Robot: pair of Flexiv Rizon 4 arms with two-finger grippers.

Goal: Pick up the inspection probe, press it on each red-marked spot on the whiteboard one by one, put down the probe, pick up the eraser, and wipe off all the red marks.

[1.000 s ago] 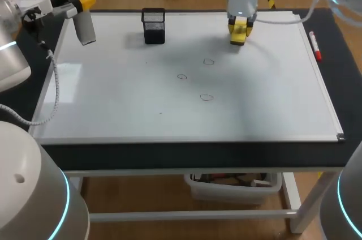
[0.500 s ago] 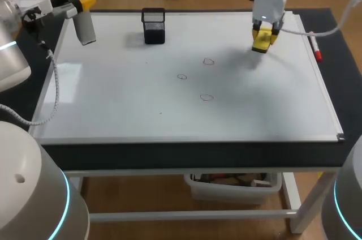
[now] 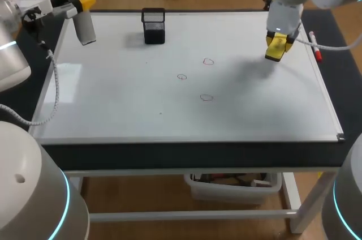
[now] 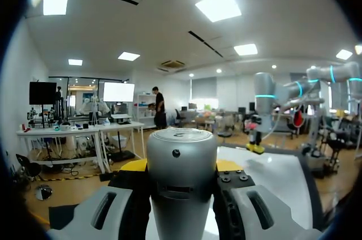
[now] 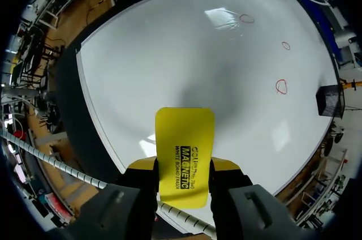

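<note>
Right claw (image 3: 277, 47) is pinching the flat yellow rectangular whiteboard eraser (image 5: 184, 138), its two yellow tips pressed against the eraser's long sides. The eraser's end juts out ahead of the fingers. We judge it to be raised off the surface, since a soft shadow lies on the board beside it.

Under this claw spreads the large white whiteboard (image 3: 113, 104), reaching far ahead of it. Our left claw (image 4: 181, 167), well apart at the opposite far corner, is closed around the grey cylindrical inspection probe (image 3: 86, 29) and holds it up. The black wire-mesh cup (image 3: 154, 26) stands between the two claws, nearer the left one. A red-capped marker pen (image 3: 314, 46) lies just beside the right claw, at the board's edge.

Three small red rings are unwiped. One red ring (image 5: 281, 86) is nearest ahead of the eraser, the next ring (image 5: 285, 46) is beyond it, and the last ring (image 5: 247, 18) is farthest.

Pressing the probe on the rings comes before wiping. We should bring the probe over to the red rings next and keep the eraser raised. Later, each wiping stroke should run right across a ring, starting with the nearest, and stay wide of the cup.
</note>
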